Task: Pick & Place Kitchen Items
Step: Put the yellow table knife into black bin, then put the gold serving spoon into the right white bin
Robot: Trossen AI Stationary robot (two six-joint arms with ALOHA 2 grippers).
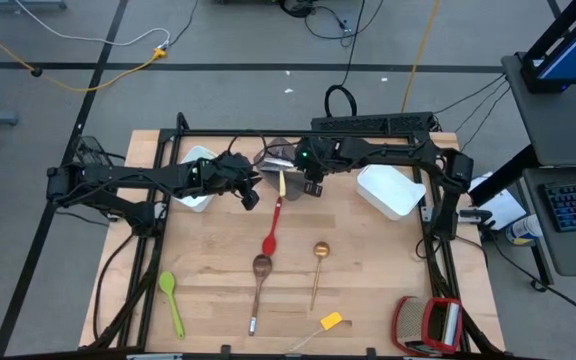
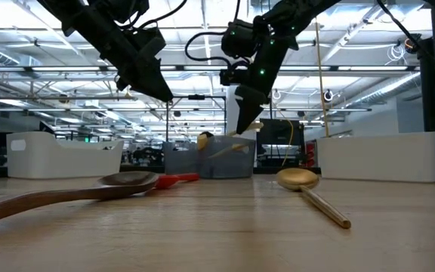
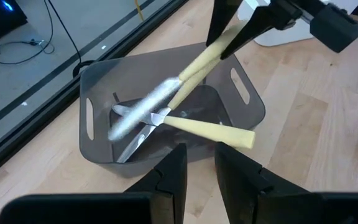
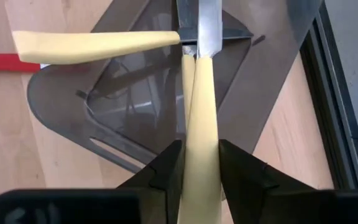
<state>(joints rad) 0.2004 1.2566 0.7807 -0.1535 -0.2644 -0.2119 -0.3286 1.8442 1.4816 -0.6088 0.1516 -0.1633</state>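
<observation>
- My right gripper has a pale-handled knife between its fingers, but the handle's butt end runs off the edge of my right wrist view.
- That knife's blade smears into a blur in my left wrist view; I can't make out its tip.
- From above, the grey bin sits mostly between my two grippers, contents too small to sort.
- In the low view, the wooden spoon has its handle cut off at the frame's side.
- My left gripper: only the fingers show in my left wrist view, and the rest is cropped away.
</observation>
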